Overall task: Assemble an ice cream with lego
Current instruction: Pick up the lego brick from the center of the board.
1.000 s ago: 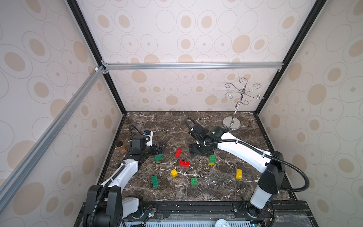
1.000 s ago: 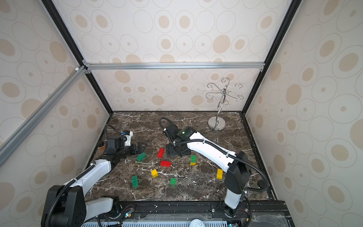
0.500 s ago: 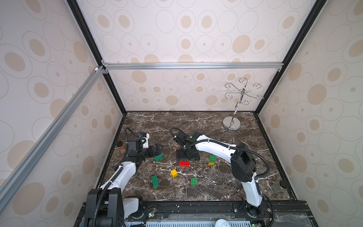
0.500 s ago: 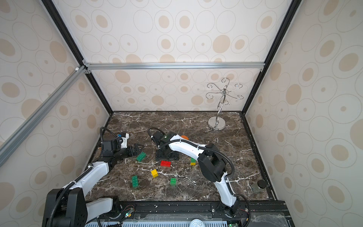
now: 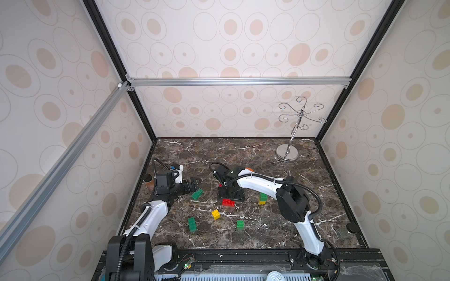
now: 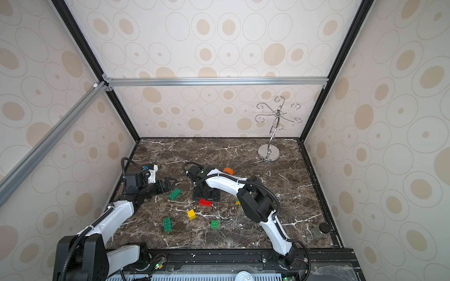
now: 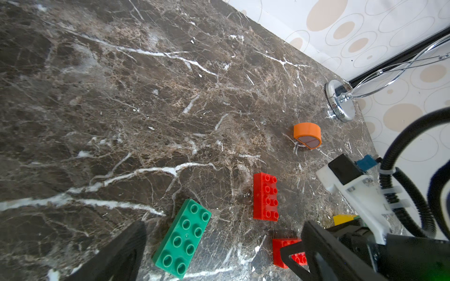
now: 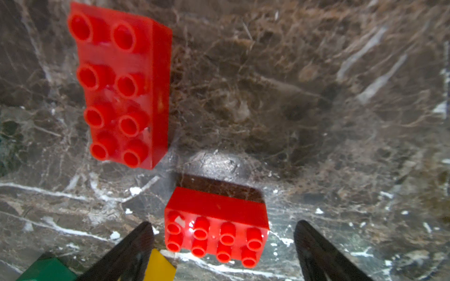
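**In a top view:** left pincer (image 5: 194, 182) released, just beside the green oblong brick (image 5: 196, 194), left of centre. Right pincer (image 5: 230, 193) released, at centre, over the red oblong brick (image 5: 228, 202) on the surface (image 5: 243, 155).
**Left wrist:** green brick between spread fingers.
**Right wrist:** red brick between spread fingers, not clamped.

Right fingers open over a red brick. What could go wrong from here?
1. The red brick sits off-centre between the fingers of the right gripper; closing could shove or twist it instead of clamping.
2. A yellow piece lies beside one finger and may get caught.
3. The left gripper hangs open by the green brick, near the right arm: the two could collide.
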You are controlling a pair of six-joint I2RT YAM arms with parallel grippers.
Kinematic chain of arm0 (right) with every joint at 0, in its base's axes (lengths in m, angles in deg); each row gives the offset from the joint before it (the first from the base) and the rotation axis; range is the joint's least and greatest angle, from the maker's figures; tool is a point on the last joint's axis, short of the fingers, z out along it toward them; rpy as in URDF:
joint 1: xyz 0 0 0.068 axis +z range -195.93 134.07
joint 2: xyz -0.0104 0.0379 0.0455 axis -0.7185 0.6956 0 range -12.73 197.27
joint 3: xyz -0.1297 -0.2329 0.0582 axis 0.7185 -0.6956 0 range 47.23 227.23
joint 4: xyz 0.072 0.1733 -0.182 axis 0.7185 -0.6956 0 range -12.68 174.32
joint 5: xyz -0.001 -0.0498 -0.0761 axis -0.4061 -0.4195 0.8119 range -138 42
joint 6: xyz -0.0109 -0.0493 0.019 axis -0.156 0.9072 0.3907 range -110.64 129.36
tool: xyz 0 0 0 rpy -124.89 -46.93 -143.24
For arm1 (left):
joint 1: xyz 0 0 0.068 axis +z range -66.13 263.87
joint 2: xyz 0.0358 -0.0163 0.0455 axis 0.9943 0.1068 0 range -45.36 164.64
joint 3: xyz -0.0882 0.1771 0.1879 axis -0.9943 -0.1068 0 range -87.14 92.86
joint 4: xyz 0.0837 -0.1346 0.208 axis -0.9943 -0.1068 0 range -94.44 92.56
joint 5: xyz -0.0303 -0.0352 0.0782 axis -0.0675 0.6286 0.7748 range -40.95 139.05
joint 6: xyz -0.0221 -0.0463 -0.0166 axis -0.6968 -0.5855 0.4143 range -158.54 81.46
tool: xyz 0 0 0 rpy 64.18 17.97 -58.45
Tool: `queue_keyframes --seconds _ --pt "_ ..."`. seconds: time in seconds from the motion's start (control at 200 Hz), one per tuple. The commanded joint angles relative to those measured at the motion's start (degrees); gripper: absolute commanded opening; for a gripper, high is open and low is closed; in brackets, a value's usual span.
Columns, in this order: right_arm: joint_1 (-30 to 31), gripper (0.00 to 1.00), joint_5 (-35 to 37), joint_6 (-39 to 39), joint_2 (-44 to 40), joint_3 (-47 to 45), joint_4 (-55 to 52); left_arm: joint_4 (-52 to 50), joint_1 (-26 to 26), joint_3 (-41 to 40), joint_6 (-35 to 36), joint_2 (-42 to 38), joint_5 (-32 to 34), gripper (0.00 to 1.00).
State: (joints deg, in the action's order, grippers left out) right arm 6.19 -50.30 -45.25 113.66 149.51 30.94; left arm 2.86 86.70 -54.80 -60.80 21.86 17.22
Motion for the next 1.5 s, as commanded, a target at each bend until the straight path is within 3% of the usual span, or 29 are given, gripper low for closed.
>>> queue_keyframes --seconds 0.0,0.855,1.261,1.496 --pt "0.4 0.92 1.2 -3.0 1.1 0.6 -0.5 -0.6 0.5 -0.3 0.1 -0.7 -0.7 1.0" --pt "1.2 0.84 -2.1 -4.4 2.0 0.0 -0.9 -0.2 0.9 -0.3 -0.1 -0.4 -0.9 1.0" --pt "1.3 0.74 -1.6 -5.0 2.4 -0.3 -0.9 -0.3 0.9 -0.5 -0.1 -0.8 -0.9 1.0" --pt "1.3 0.73 -1.5 -4.9 3.0 -0.4 -0.9 -0.3 0.9 -0.5 -0.2 -1.0 -1.0 1.0"
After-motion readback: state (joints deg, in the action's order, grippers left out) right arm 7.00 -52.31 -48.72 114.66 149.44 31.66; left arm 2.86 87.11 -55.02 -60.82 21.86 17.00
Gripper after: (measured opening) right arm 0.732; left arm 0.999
